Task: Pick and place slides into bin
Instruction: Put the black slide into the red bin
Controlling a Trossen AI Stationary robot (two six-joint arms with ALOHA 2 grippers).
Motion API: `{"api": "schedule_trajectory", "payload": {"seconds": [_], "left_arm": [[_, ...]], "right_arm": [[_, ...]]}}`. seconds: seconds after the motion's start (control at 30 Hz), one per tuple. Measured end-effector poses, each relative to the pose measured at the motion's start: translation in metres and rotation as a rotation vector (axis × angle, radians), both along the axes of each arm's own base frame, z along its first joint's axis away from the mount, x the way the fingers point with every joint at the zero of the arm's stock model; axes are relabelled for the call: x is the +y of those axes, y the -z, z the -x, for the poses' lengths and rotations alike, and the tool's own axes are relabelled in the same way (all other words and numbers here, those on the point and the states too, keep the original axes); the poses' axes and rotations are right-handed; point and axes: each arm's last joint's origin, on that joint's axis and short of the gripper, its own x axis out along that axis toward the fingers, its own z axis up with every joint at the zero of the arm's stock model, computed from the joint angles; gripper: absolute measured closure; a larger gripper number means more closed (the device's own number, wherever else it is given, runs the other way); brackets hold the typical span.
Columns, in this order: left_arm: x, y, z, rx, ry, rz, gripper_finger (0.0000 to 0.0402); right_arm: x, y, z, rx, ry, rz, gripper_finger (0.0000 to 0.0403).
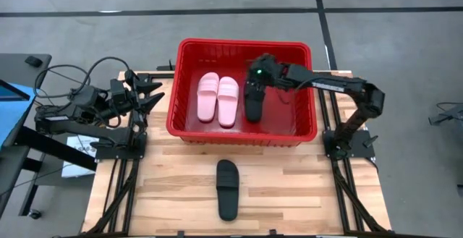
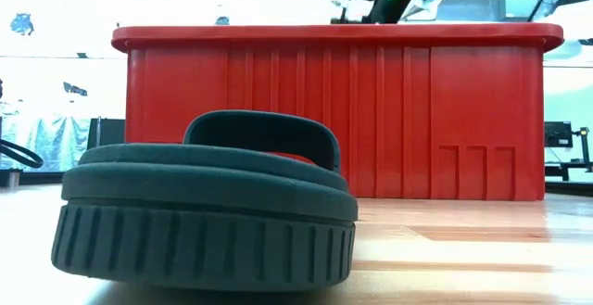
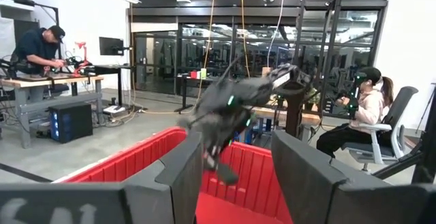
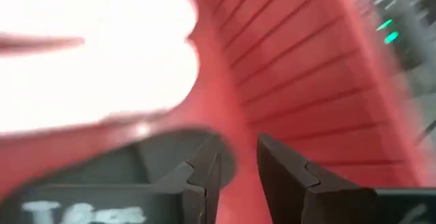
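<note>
The red bin (image 1: pixel 246 44) stands at the table's far middle. On its floor lie two pale pink slides (image 1: pixel 218 99) side by side and, to their right, a black slide (image 1: pixel 254 108). My right gripper (image 1: pixel 252 87) hangs open above that black slide's far end, slanting down, with nothing between its fingers (image 4: pixel 238 161). The blurred right wrist view shows a dark shape, probably the black slide (image 4: pixel 157 159), below and beside the fingers. A second black slide (image 1: pixel 228 189) rests sole-down on the table in front of the bin. My left gripper (image 1: pixel 152 98) waits open at the table's left.
The bin's tall slotted walls (image 2: pixel 371 110) ring the right gripper's working space. Bare wooden tabletop lies on both sides of the loose black slide (image 2: pixel 204 203). Cables and a clamp sit by the left arm's base (image 1: pixel 79 100). One person stands at a workbench and another sits on a chair in the room beyond.
</note>
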Motion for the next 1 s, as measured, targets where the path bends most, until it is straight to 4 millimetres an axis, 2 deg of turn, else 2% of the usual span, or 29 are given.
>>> {"api": "schedule_trajectory", "payload": {"seconds": [0.13,0.3,0.5,0.6,0.73,0.9,1.0], "left_arm": [[0.0,0.0,0.0,-0.007,0.004,0.021,0.0236],[0.0,0.0,0.0,-0.024,0.013,0.065,0.0236],[0.0,0.0,0.0,-0.022,0.013,0.061,0.0236],[0.0,0.0,0.0,-0.022,0.012,0.06,0.0236],[0.0,0.0,0.0,-0.022,0.012,0.061,0.0236],[0.0,0.001,0.0,-0.016,0.012,0.061,0.0236],[0.0,0.003,-0.001,0.004,0.012,0.07,0.0236]], "right_arm": [[0.016,-0.051,0.012,-0.145,-0.021,0.067,0.0316],[0.049,-0.112,0.036,-0.336,-0.095,0.126,0.0316],[0.101,-0.161,0.065,-0.565,-0.206,0.08,0.0317],[0.127,-0.175,0.079,-0.661,-0.298,-0.005,0.0317],[0.161,-0.183,0.092,-0.736,-0.441,-0.163,0.0317],[0.204,-0.18,0.096,-0.737,-0.581,-0.33,0.0317],[0.23,-0.173,0.091,-0.702,-0.631,-0.406,0.0317]]}}
